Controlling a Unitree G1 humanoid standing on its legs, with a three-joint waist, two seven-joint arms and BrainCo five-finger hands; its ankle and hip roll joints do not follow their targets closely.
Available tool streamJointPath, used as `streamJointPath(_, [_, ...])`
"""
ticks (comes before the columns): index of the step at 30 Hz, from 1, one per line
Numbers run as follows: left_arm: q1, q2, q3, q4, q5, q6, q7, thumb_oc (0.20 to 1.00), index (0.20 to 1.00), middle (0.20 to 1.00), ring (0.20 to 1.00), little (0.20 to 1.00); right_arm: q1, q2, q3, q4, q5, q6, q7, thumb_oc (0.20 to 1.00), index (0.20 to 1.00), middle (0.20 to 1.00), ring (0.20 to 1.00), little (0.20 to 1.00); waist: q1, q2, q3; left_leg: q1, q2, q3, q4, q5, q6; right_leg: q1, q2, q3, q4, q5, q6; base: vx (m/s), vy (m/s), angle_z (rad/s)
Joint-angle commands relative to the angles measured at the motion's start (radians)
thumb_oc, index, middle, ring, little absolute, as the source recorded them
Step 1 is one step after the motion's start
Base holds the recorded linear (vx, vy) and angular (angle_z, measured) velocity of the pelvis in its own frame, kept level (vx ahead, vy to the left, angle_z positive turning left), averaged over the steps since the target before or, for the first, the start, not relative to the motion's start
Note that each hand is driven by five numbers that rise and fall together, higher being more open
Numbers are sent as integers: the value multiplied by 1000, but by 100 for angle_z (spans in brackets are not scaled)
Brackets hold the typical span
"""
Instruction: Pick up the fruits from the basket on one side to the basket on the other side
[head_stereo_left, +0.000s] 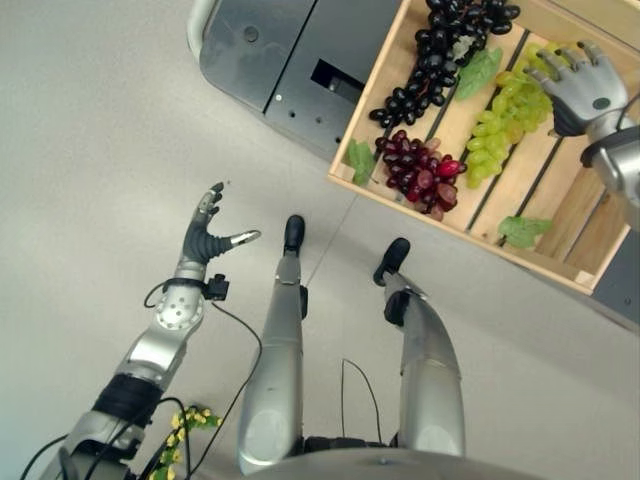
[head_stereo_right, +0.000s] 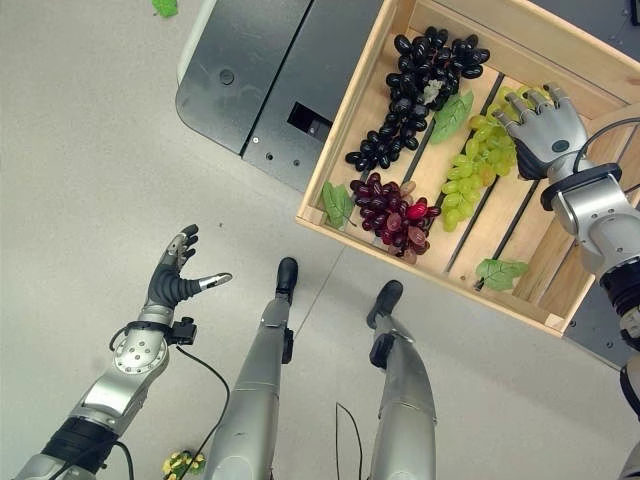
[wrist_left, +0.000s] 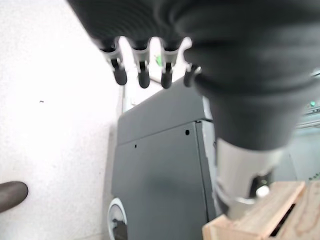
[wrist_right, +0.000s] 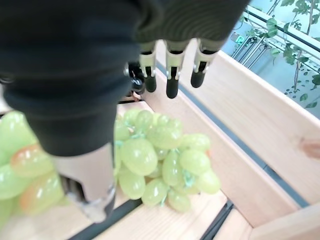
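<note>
Along the crate (head_stereo_right: 365, 85) slats, green grapes (head_stereo_right: 472, 172) lengthwise under right hand (head_stereo_right: 545, 130).

I see bright, even light over the pale floor (head_stereo_left: 100, 150), shadows soft and faint. My wrist views blur up close: the green grapes (wrist_right: 150, 160) look smeared and out of focus.

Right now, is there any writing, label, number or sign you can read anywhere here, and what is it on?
None can be read.
Wooden crate: no print on its slats or walls.
Grey cabinet: plain panels, no label.
Small green sign beyond the crate wall: too blurred to read.
</note>
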Motion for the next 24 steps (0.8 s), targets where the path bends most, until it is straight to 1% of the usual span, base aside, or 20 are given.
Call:
streamJointPath(1, [39, 7, 8, -67, 21, -51, 19, 1000, 1000, 1000, 1000, 1000, -30, -92, -23, -1, 39, 35, -60, 1000, 1000, 1000, 1000, 1000, -12, 22, -16, -13, -24, 21, 20, -9, 36, 24, 18, 20, 56, -82, 85, 0, 0, 0])
streamJointPath(9, [39, 9, 4, -66, 14, -55, 17, 1000, 1000, 1000, 1000, 1000, -29, -93, -6, -5, 37, 29, -53, 1000, 1000, 1000, 1000, 1000, -10, 19, -16, -10, -25, 18, 19, -7, 35, 23, 18, 21, 55, -79, 85, 0, 0, 0])
streamJointPath(19, [41, 6, 3, -68, 12, -48, 17, 1000, 1000, 1000, 1000, 1000, -61, -47, 41, 5, 26, 28, -5, 1000, 1000, 1000, 1000, 1000, -1, 26, -16, -25, -28, 15, 26, -5, 34, 12, 19, 21, 58, -80, 82, 0, 0, 0])
streamJointPath(24, [42, 0, 0, -69, 11, -46, 18, 1000, 1000, 1000, 1000, 1000, -72, -24, 48, -1, 34, 27, 1, 1000, 1000, 1000, 1000, 1000, -1, 28, -16, -31, -27, 15, 31, -8, 36, 6, 18, 22, 60, -80, 82, 0, 0, 0])
